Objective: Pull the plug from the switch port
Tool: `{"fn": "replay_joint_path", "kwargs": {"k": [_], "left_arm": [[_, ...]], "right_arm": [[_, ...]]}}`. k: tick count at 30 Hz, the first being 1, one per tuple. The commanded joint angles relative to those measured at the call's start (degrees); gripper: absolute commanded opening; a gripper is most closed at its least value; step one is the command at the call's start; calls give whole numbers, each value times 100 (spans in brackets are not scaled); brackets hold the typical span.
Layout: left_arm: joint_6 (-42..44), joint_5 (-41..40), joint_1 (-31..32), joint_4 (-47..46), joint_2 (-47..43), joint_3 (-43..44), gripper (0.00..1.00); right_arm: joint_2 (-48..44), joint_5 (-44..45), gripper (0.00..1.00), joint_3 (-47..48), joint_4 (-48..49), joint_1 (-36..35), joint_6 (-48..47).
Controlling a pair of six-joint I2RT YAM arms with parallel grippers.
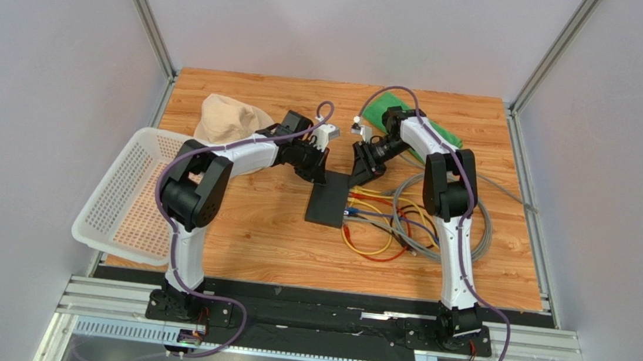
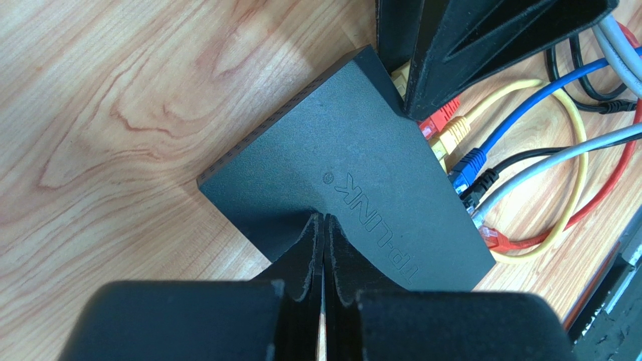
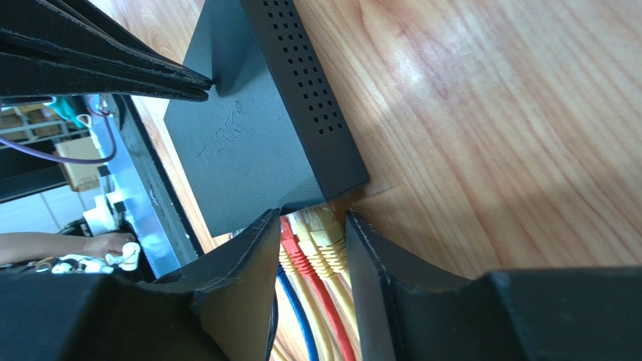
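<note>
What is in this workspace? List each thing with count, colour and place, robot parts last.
switch: one, black, table centre
plugs: several, mixed colours, in the switch's sockets
cables: many, mixed colours, right of switch
basket: one, white, left edge
beige cloth: one, far left
green cloth: one, back, right of centre
table: one, wood
left gripper: one, black, shut, on the switch top
right gripper: one, black, open, astride red and yellow plugs

The left arm (image 1: 187, 256) and right arm (image 1: 452, 246) have white links, bulky black joints and a looping purple cable (image 1: 400, 88) each. The left tool (image 2: 324, 222) and right tool (image 3: 313, 222) have matte black wedge-shaped fingers (image 3: 226, 286)
</note>
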State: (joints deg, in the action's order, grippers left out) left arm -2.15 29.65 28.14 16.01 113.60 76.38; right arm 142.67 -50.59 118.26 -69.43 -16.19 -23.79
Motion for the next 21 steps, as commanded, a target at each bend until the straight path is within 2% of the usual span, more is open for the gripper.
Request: {"fn": "replay_joint_path", "kwargs": {"k": [1,13,17,19,21], "left_arm": [[207,-223,51,122,233,26,0],[207,-240,51,131,250,53,0],[207,-249,51,130,250,61,0],[207,-249,60,130,250,53,0],[207,-249,60,130,241,44,0]], "right_arm": [[314,-170,42,40,-141,28,-178],[455,-206,27,101,-159,98,-20],[419,-110,28,49,-124,63,6],[402,83,33,5,-45,2,85],[489,76,29,126,-202,-69,-11]]}}
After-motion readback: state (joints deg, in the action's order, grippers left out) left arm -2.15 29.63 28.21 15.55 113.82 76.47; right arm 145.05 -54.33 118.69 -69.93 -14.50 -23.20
